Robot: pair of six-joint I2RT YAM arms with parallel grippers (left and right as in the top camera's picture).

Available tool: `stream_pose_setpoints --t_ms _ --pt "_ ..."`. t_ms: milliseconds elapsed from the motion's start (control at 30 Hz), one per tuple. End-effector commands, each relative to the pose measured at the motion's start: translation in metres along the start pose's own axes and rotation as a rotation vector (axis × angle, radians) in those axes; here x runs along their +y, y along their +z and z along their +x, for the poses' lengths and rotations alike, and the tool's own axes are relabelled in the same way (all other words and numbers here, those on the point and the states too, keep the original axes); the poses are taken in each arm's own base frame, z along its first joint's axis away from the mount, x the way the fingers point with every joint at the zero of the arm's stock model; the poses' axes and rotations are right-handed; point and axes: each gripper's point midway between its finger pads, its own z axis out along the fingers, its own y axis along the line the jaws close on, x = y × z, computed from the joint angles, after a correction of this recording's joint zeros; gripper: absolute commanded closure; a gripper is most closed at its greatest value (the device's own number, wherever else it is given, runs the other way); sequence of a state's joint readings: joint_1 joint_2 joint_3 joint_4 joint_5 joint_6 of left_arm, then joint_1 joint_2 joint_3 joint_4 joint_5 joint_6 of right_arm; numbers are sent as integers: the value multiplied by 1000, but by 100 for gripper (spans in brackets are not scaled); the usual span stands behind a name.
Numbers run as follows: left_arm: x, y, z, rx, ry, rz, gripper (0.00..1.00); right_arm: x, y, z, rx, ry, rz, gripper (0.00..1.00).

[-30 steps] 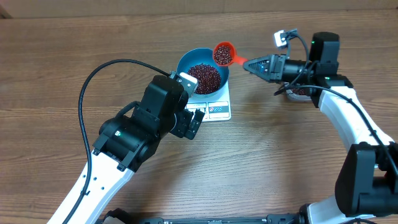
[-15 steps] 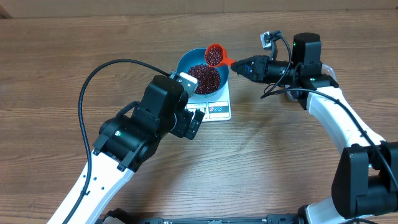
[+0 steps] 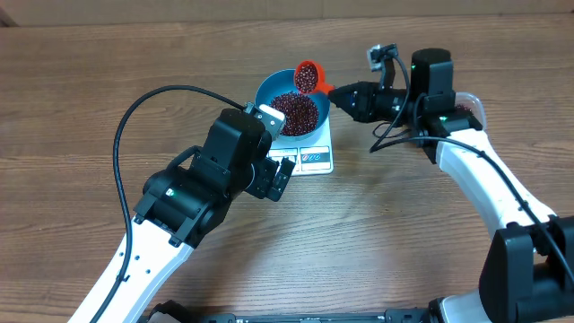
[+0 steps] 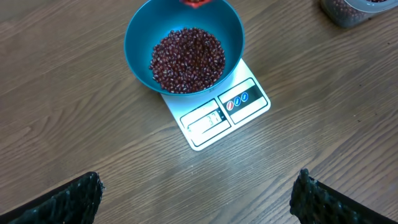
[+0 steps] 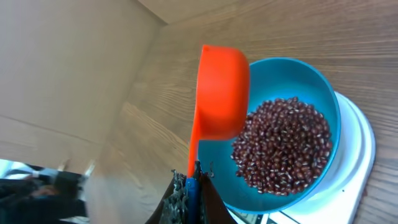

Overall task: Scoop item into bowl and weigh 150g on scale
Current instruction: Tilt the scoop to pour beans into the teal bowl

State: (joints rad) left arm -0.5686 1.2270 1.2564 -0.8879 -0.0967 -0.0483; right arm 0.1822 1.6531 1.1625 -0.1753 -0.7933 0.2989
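The light-blue bowl (image 3: pixel 269 90) stands on the white scale (image 3: pixel 316 158) and holds a pile of red-brown beans (image 3: pixel 296 112). My right gripper (image 3: pixel 336 94) is shut on the handle of an orange scoop (image 3: pixel 308 77), which carries beans and hangs over the bowl's far right rim. The right wrist view shows the scoop (image 5: pixel 221 93) from outside, beside the bowl (image 5: pixel 311 81) and its beans (image 5: pixel 283 146). My left gripper (image 3: pixel 285 173) stands open near the scale's front left corner, holding nothing. Its wrist view looks down on the bowl (image 4: pixel 140 37), beans (image 4: pixel 186 59) and scale (image 4: pixel 242 102).
A clear tub (image 4: pixel 351 9) with beans in it stands right of the scale, largely behind my right arm in the overhead view. A black cable (image 3: pixel 134 117) loops over the table beside my left arm. Bare wooden table lies in front of the scale.
My right gripper has carried the scoop leftwards, from beside the bowl to over its far rim. The left arm has not moved.
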Motion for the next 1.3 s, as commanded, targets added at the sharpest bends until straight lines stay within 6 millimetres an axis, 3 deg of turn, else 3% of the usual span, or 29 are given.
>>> stream_pose_setpoints --t_ms 0,467,1267 --pt "0 -2 -5 -13 13 9 1 17 -6 -16 -58 -134 58 96" --pt "0 -2 -5 -13 13 9 0 -1 6 -2 -1 -431 300 96" --pt "0 -2 -5 -13 13 9 0 2 7 1 9 -427 277 96"
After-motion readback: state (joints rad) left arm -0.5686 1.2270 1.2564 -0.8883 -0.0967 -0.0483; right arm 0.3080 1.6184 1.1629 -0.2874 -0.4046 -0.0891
